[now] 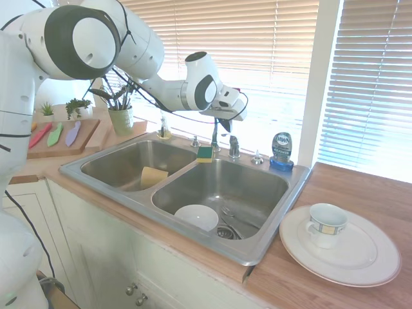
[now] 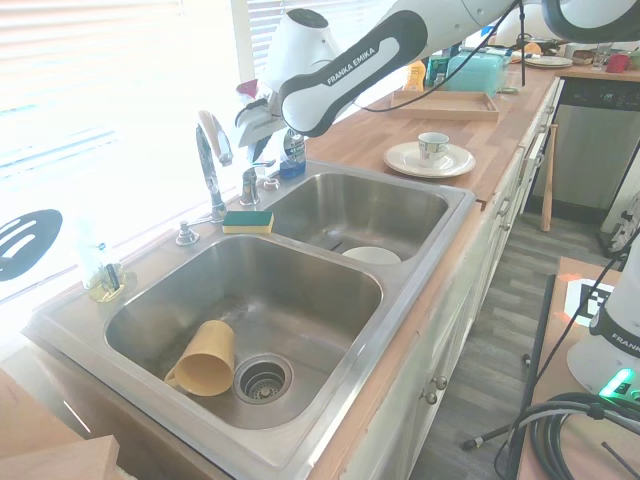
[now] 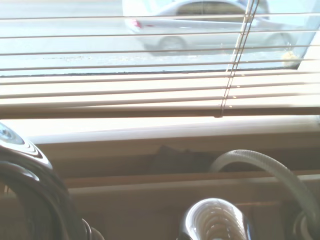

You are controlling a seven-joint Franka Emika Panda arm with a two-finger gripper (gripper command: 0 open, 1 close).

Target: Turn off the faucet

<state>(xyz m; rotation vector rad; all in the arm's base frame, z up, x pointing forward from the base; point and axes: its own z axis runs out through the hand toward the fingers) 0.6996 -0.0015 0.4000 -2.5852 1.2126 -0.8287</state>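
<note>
The faucet has a thin chrome gooseneck spout (image 1: pixel 214 136) (image 2: pixel 208 160) arching over the divider of the double sink (image 1: pixel 116 182). Its short chrome lever handle (image 1: pixel 234 147) (image 2: pixel 250 185) stands just beside the spout on the back ledge. My gripper (image 1: pixel 226 125) (image 2: pixel 262 150) hangs close above the handle, pointing down toward it. Whether it touches the handle is unclear. In the wrist view the curved spout (image 3: pixel 265 167) and the handle's rounded chrome top (image 3: pixel 215 220) show close by, in front of the window blinds. I cannot make out a water stream.
A green-yellow sponge (image 1: pixel 205 153) lies at the spout's base. On the ledge beside the handle are a small chrome cap (image 1: pixel 257 158) and a blue dish-soap bottle (image 1: pixel 281 152). A white bowl (image 1: pixel 196 217) and a yellow cup (image 1: pixel 153 176) lie in the basins. A plate with a mug (image 1: pixel 360 257) sits on the counter.
</note>
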